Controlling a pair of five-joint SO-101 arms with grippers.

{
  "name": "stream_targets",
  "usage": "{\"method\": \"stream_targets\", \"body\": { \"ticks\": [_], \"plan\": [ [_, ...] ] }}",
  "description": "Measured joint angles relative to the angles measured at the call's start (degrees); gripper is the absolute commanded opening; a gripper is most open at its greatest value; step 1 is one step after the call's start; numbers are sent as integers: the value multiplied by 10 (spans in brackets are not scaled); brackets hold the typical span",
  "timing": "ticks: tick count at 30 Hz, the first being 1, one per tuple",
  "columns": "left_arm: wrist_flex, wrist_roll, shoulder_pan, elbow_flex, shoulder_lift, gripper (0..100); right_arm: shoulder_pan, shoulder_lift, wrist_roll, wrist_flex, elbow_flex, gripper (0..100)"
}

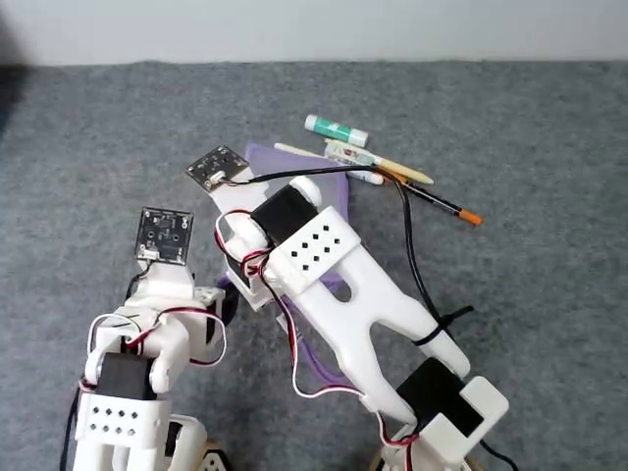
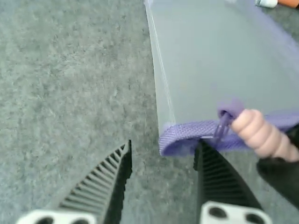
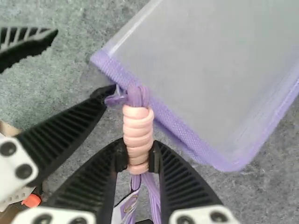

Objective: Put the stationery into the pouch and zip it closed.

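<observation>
Centrally, a translucent lilac pouch (image 1: pixel 267 157) lies on the grey carpeted surface (image 1: pixel 549 324) with its zip end held up. In the high view its long axis runs from the far side back toward the arm bases, and the right arm (image 1: pixel 334 285) covers most of it. A purple woven zip edge (image 3: pixel 187 137) runs along one short end of the pouch (image 3: pixel 205 70). The zip pull (image 3: pixel 135 95) sits close to one corner of that edge. A pink coiled charm (image 3: pixel 137 135) hangs from the pull, pointing away from the pouch.

The right gripper (image 3: pixel 138 154) is clamped on the charm, one finger on each side of the coil. A purple strap trails out beneath it.

The left gripper (image 2: pixel 164 145) is part open and holds nothing. It straddles the same corner of the pouch (image 2: pixel 219 60). One finger is above the bare surface, apart from the pouch. The other is pressed up beside the purple trim, right next to the pull and the charm (image 2: pixel 259 135). The right wrist view shows the same thing: the left gripper (image 3: pixel 81 63) brackets the corner, with one fingertip touching or nearly touching the pull.

The stationery (image 1: pixel 378 162) lies in a loose cluster outside the pouch, just past its far end on the right arm's side. It is a green-capped stick, a few pens and a pencil.

Whether the zip is open cannot be told. The next move probably depends on drawing the charm along the zip edge, away from the corner, while the left gripper closes on that corner to brace it.
</observation>
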Motion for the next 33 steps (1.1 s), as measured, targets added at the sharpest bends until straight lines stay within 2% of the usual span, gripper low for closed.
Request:
{"method": "stream_targets", "body": {
  "ticks": [11, 19, 33],
  "plan": [
    [-12, 0, -1, 0, 0, 185, 1, -37, 1, 0, 0, 8],
    [-14, -26, -55, 0, 0, 181, 1, -40, 6, 4, 0, 8],
    [-90, -33, -23, 0, 0, 181, 1, -40, 8, 7, 0, 8]
  ]
}}
